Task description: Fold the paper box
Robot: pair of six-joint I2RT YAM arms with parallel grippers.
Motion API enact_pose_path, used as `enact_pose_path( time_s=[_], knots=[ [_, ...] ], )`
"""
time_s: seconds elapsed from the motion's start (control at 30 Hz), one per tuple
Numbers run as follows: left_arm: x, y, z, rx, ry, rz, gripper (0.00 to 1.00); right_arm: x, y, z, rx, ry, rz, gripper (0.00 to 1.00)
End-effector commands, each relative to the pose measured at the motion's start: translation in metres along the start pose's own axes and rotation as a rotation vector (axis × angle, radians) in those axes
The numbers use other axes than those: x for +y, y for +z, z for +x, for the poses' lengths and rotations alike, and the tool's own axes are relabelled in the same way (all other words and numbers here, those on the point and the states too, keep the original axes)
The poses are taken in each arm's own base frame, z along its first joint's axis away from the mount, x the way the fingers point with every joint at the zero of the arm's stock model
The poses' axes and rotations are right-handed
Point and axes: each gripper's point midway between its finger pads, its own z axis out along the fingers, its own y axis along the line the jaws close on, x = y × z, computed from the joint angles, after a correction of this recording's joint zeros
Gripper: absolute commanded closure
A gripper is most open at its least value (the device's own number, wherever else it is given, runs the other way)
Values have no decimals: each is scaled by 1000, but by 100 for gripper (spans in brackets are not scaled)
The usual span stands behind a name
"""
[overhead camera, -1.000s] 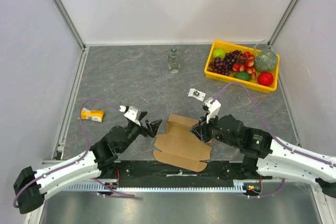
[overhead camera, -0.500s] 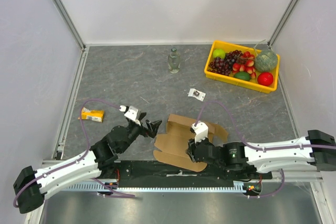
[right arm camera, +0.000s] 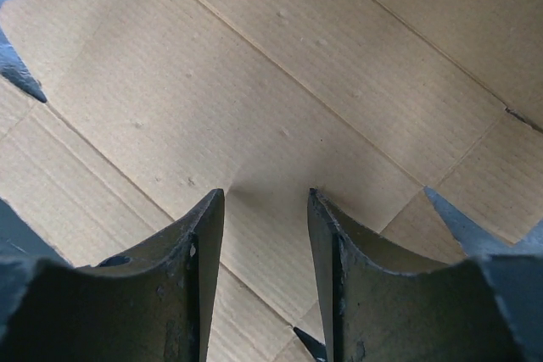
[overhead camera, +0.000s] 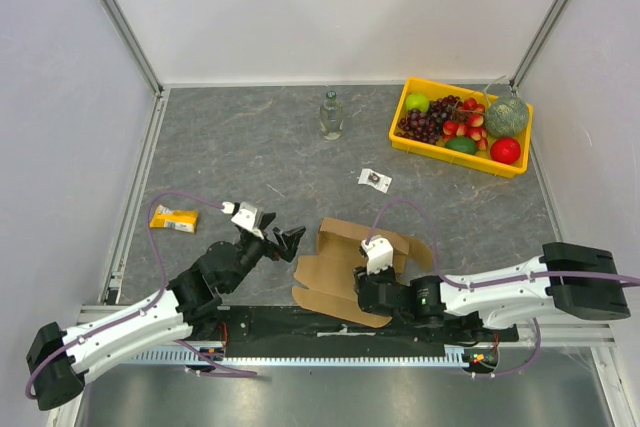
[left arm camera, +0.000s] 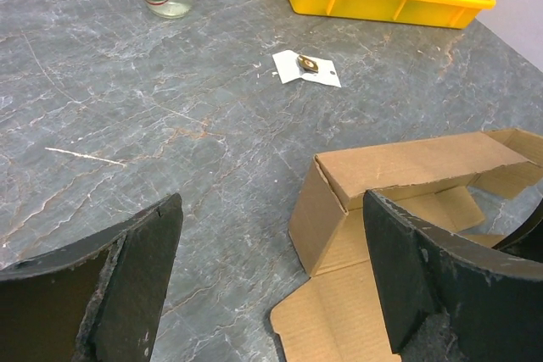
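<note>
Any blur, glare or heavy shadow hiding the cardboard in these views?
Top external: even light, sharp, no glare, paper box clear. Left wrist: box crisp, left fingers dark at the frame's bottom. Right wrist: paper box fills the frame, slightly soft, with a faint shadow between the right fingers.

Paper box (overhead camera: 345,272) lies on the bench (overhead camera: 250,157), near edge, centre, with its raised wall on the far side. Left end effector (overhead camera: 290,242) sits just left of the box's far-left corner, apart from it. Right end effector (overhead camera: 362,290) is over the box's near-right panel. Bottle (overhead camera: 331,115) stands upright behind the box, well apart. Small card (overhead camera: 375,179) lies between bottle and box, slightly right. Fruit tray (overhead camera: 455,157) is in the far-right corner. Packet (overhead camera: 174,218) lies left of the left end effector.
</note>
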Motion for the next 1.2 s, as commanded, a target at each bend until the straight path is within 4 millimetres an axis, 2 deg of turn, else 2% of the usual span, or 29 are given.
enact_pose_path(
  time_s=[0.0, 0.2, 0.47, 0.63, 0.77, 0.97, 1.17],
  knots=[
    [3, -1, -2, -17, -41, -22, 8, 11, 6, -13, -61, 21, 4, 49],
    [6, -2, -12, -43, -46, -44, 8, 14, 19, -3, -51, -102, -6, 49],
    [5, -11, -73, -164, -59, -75, 8, 17, 33, -5, -85, -310, -21, 48],
    [-1, -12, -99, -194, -23, -62, 8, 25, 46, -10, -99, -441, -71, 45],
    [-4, -9, -106, -173, 5, -61, 8, 36, 60, -17, -96, -508, -159, 45],
    [-6, -12, -113, -167, 13, -58, 8, 35, 80, -24, -68, -615, -210, 49],
    [-6, -15, -115, -153, 21, -58, 8, 38, 92, -24, -33, -742, -276, 51]
  ],
)
